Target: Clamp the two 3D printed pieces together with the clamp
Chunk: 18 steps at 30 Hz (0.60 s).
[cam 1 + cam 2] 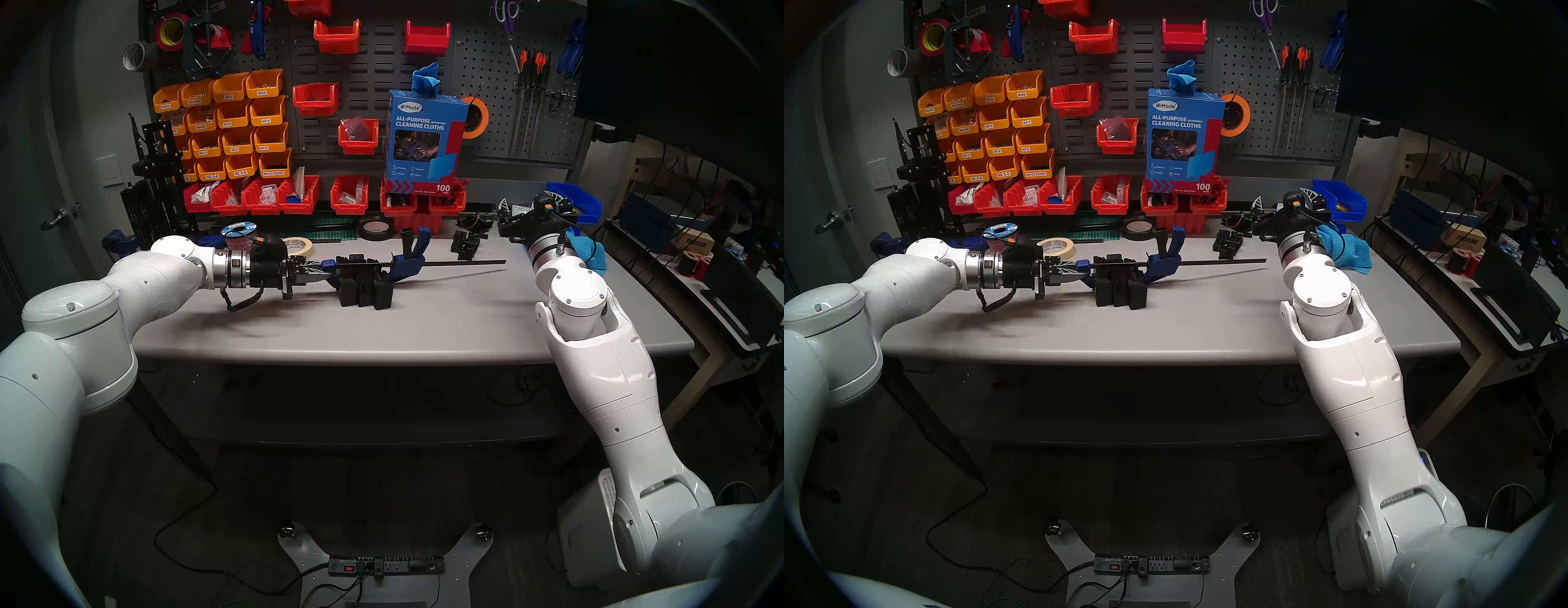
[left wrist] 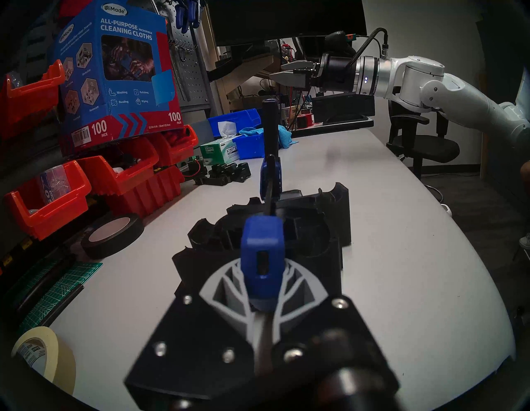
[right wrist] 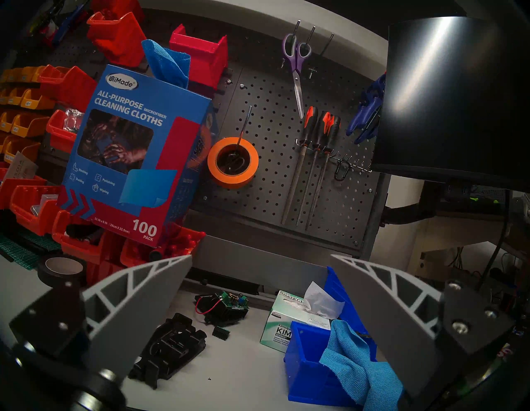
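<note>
At centre frame in the head view, the robot's left hand (image 1: 306, 272) reaches in level from the left and is clamped on the fixed blue plastic jaw at the near end of the bar clamp (image 1: 407, 264), a long thin black metal bar with two blue jaws and a blue-and-black trigger handle. The grip at that end appears meant to hold the bar horizontal across the tops of the two matte black, blocky 3D printed pieces (image 1: 365, 288), which stand upright side by side on the grey worktop (image 1: 424, 322) between the blue jaws. The sliding jaw and its handle sit at the pieces' right side, handle tilted up toward the back of the frame, while the free end of the bar runs out to the right above the worktop. Whether the jaws already press on the pieces cannot be told from here.

In the left wrist view the blue jaw end fills the lower middle, pinched between the grey ribbed fingers (image 2: 220, 290), with the pieces directly beyond it.

At right of frame, the right hand (image 3: 259, 290) hovers well clear of the clamp, fingers spread apart and holding nothing, aimed toward the black pegboard (image 3: 272, 160) at the back. It seems kept free to work the trigger handle, the step that would draw the jaws together.
</note>
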### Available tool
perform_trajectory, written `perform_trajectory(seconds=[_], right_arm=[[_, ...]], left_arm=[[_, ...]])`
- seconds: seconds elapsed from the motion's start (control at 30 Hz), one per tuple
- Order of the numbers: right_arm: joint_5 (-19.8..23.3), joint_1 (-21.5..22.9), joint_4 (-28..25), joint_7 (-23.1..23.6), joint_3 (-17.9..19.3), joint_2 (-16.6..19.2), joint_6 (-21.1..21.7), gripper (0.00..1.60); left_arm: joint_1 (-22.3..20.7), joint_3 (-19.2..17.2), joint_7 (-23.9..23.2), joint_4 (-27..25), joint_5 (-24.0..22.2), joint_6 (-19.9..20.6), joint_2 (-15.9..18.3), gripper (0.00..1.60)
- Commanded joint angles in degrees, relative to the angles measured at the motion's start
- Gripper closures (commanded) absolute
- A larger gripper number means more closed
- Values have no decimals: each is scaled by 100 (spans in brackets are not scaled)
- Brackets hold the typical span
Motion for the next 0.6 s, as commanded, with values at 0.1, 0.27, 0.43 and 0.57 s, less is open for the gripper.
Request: perform_trajectory(seconds=[0.1,0.27,0.43,0.57], right_arm=[[-7,-45,-147,-51,24,16,31,0],[-3,-70,-171,-54,40,48,53,0],[4,-94,-197,-54,58,72,74,0],[8,-109,-212,-52,67,83,84,0]], left_arm=[[-114,-9,-592,159,-18,46,-109,152],[-113,-14,-609,173,-22,75,-131,107],[-103,-19,-622,185,-29,109,-152,101],[-83,-43,-638,232,-59,163,-179,100]])
